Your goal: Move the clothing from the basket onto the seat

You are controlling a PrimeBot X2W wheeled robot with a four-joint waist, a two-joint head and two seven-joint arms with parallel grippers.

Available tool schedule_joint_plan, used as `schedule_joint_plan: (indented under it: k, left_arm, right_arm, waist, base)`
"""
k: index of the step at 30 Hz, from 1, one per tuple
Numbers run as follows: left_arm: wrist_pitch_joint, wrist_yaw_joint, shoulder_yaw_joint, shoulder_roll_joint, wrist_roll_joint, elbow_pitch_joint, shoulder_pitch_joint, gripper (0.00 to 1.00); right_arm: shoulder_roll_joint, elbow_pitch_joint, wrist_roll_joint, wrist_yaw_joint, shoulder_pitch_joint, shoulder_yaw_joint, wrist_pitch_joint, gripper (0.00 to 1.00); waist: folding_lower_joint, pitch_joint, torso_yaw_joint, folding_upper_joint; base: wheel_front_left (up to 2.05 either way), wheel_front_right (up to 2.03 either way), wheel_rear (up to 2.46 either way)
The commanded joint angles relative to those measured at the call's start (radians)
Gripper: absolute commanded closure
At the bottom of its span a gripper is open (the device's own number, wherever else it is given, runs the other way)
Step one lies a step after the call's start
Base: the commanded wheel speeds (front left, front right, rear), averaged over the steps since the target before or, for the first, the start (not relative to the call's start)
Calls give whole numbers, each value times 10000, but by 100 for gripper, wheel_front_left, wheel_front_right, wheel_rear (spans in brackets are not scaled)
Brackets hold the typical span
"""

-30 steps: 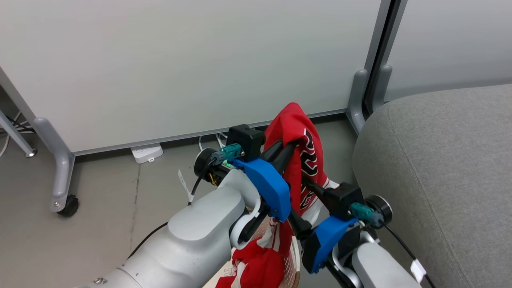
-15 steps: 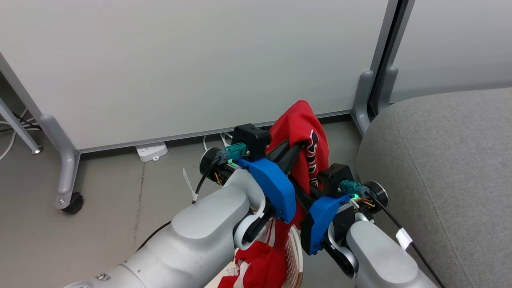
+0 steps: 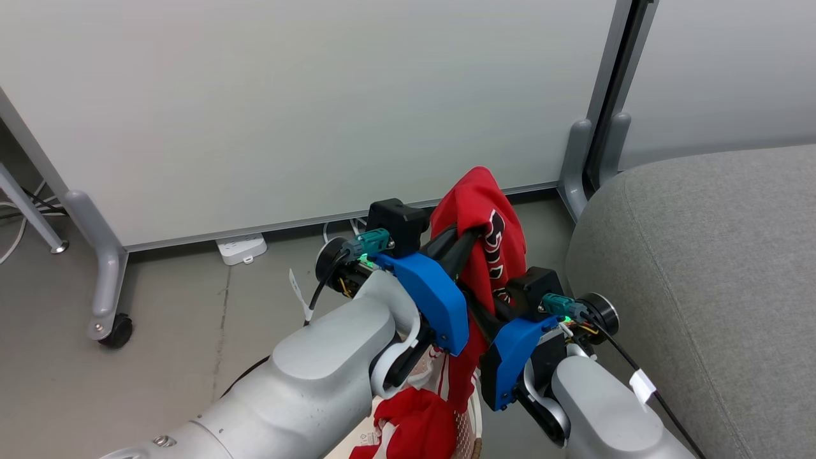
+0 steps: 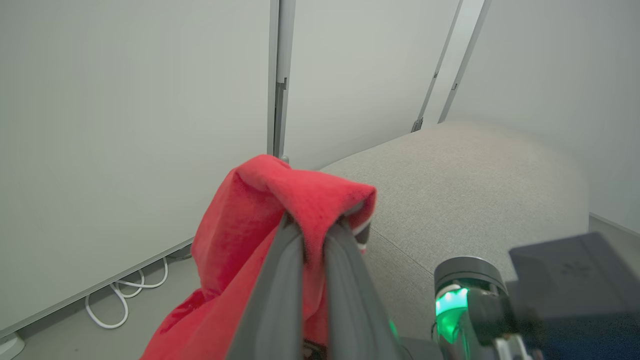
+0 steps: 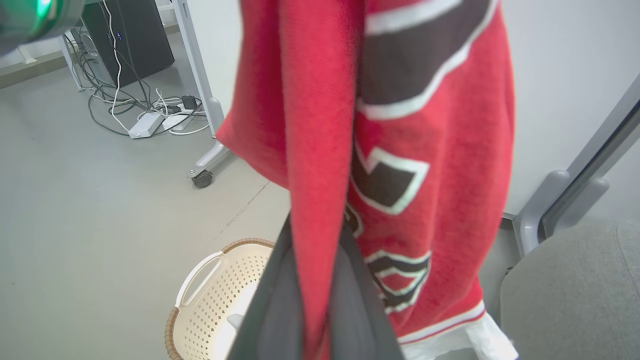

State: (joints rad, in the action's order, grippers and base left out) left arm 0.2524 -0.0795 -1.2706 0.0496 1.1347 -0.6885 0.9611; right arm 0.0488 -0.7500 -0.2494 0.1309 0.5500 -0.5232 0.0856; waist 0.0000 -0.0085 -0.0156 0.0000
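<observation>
A pale partition panel (image 3: 287, 108) on castered legs stood across the far side, and the grey seat (image 3: 701, 274) took up the robot's right. Between them the red clothing (image 3: 481, 204) hung in the air, lifted above the basket and just short of the seat's rounded edge, its black-and-white lettering turned toward the right arm. More red-and-white fabric (image 3: 414, 417) lay lower down at the basket's mouth; whether it was the same garment's tail or a second piece was hard to tell. The cream basket (image 5: 220, 285) sat on the floor below the hanging cloth, its brown rim and one white handle showing. The left gripper (image 4: 314, 225) was pressed together on a fold at the garment's top, with cloth draped over both fingertips. The right gripper (image 5: 316, 235) was likewise closed, pinching an upright fold lower on the same garment. A white power strip (image 3: 241, 247) lay at the panel's foot.
</observation>
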Motion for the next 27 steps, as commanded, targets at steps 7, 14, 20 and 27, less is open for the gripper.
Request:
schedule_joint_plan:
  k: [7, 14, 20, 27]
  left_arm:
    - [102, 29, -65, 17, 166, -52, 183, 100]
    - [108, 23, -85, 17, 201, -63, 203, 100]
    - [126, 43, -94, 17, 237, -63, 210, 100]
    - [145, 113, -105, 17, 118, -79, 206, 0]
  right_arm:
    - [28, -128, 70, -5, -7, -96, 96, 100]
    - [28, -121, 109, -5, -12, -107, 95, 100]
    - [28, -93, 113, -5, -32, -139, 39, 100]
    - [28, -88, 121, -3, -25, -103, 101, 100]
  waist:
    - [0, -81, -93, 0]
    - [0, -87, -167, 0]
    - [0, -45, -193, 0]
    - [0, -5, -183, 0]
  base:
    - [0, 0, 0]
    - [0, 0, 0]
    - [0, 0, 0]
    - [0, 0, 0]
